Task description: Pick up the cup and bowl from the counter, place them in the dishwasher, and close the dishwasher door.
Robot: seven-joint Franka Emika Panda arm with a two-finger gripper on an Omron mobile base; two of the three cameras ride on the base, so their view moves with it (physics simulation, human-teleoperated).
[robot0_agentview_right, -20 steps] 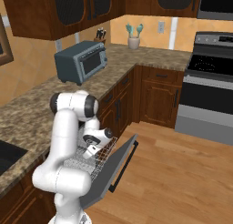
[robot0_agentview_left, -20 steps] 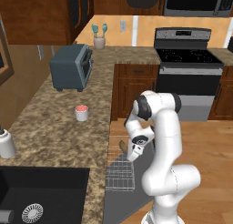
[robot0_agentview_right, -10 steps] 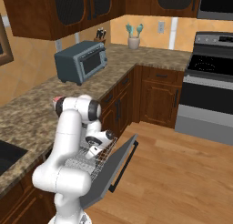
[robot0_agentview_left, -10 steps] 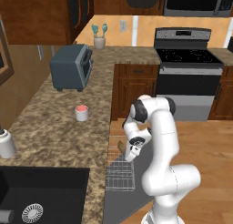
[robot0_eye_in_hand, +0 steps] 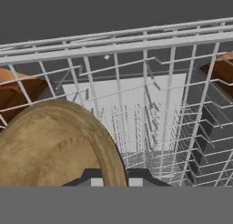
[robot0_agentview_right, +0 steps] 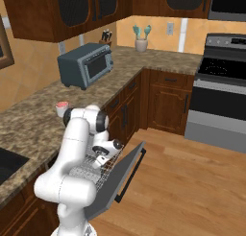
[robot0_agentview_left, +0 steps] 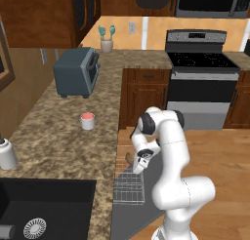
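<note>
The tan-brown bowl (robot0_eye_in_hand: 59, 145) is held by its rim in my gripper (robot0_eye_in_hand: 117, 177), which is shut on it, just above the dishwasher's pale wire rack (robot0_eye_in_hand: 159, 104). In the left base view the gripper (robot0_agentview_left: 138, 163) hangs low over the rack (robot0_agentview_left: 129, 188), with the bowl (robot0_agentview_left: 130, 158) at its left side. The dishwasher door (robot0_agentview_right: 117, 180) lies open and slanted down in front of the rack (robot0_agentview_right: 81, 171). The white cup (robot0_agentview_left: 88, 121) with a salmon-red top stands on the granite counter (robot0_agentview_left: 58, 146); in the right base view the cup (robot0_agentview_right: 62, 107) is just behind my arm.
A grey toaster oven (robot0_agentview_left: 75, 72) sits farther back on the counter. A beige pot with teal utensils (robot0_agentview_left: 106, 40) stands in the corner and a white jar (robot0_agentview_left: 7, 154) near the black sink (robot0_agentview_left: 44, 210). The stove (robot0_agentview_left: 201, 83) is to the right, wooden floor (robot0_agentview_right: 192, 187) beyond the door.
The arm has sunk a little and drawn in toward the rack, carrying the bowl down with it. The cup has not moved.
</note>
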